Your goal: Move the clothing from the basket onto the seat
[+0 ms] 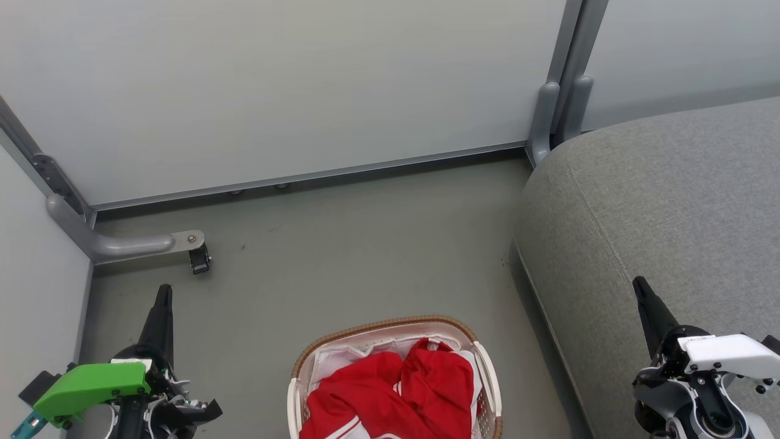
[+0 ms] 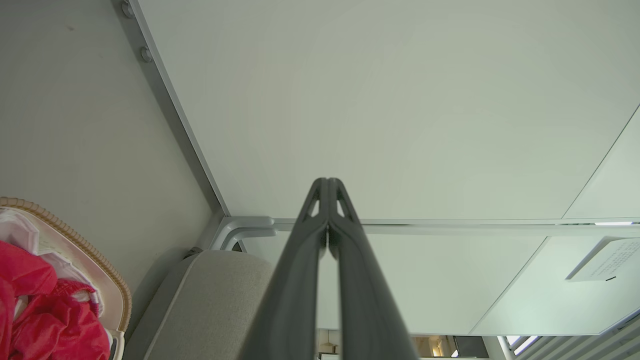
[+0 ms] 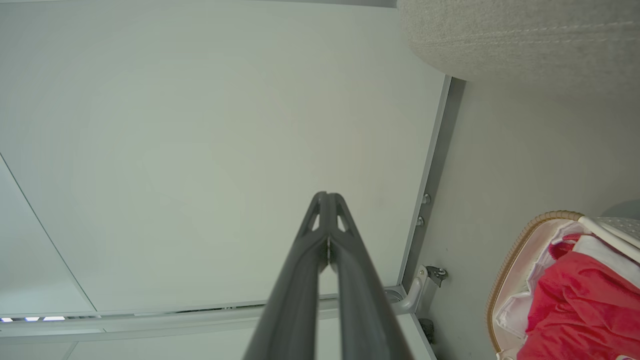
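— Where was the clothing seen?
— The red clothing (image 1: 396, 390) was seen heaped in the basket (image 1: 382, 324), over a white liner (image 1: 356, 355). The basket was set on the floor (image 1: 341, 244), just beside the grey seat (image 1: 670, 201).
— And how were the jaws found?
— The left gripper (image 2: 327, 184) was seen with its fingers pressed together at the tips, nothing held between them; it was poised over the floor, left of the basket. The right gripper (image 3: 327, 196) was likewise closed and empty, poised over the seat's near edge.
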Robot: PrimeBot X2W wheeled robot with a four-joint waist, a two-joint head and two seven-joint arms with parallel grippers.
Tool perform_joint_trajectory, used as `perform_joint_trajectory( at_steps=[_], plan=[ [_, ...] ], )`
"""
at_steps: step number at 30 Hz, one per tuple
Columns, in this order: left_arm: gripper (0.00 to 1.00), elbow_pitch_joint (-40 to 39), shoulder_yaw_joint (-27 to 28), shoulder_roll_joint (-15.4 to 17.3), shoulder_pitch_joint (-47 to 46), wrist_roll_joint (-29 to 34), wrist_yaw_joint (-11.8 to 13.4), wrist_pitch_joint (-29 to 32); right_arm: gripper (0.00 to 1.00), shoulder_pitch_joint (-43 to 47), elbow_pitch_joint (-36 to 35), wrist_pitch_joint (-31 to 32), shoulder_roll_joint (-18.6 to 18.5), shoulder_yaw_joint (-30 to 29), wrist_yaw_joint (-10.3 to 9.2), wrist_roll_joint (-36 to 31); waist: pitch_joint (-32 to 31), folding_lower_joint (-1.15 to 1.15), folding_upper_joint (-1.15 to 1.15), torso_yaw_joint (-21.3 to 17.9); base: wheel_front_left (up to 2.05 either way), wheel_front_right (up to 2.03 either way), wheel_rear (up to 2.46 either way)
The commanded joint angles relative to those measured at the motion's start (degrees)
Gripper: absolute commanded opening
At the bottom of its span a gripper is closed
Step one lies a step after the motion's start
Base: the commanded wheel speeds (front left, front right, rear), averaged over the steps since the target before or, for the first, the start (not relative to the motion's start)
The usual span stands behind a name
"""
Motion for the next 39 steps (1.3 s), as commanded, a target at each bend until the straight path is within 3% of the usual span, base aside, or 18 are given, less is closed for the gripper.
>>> perform_joint_trajectory(
  at_steps=[1, 39],
  plan=[
    [0.00, -0.01, 0.13, 0.48, -0.90, 0.09, -0.11, 0.05, 0.00, -0.57, 0.11, 0.08, -0.34, -0.13, 0.15, 0.14, 0.00, 0.00, 0.00, 0.00, 0.00, 0.00, 0.00],
    [0.00, -0.01, 0.13, 0.48, -0.90, 0.09, -0.11, 0.05, 0.00, -0.57, 0.11, 0.08, -0.34, -0.13, 0.15, 0.14, 0.00, 0.00, 0.00, 0.00, 0.00, 0.00, 0.00]
  ],
)
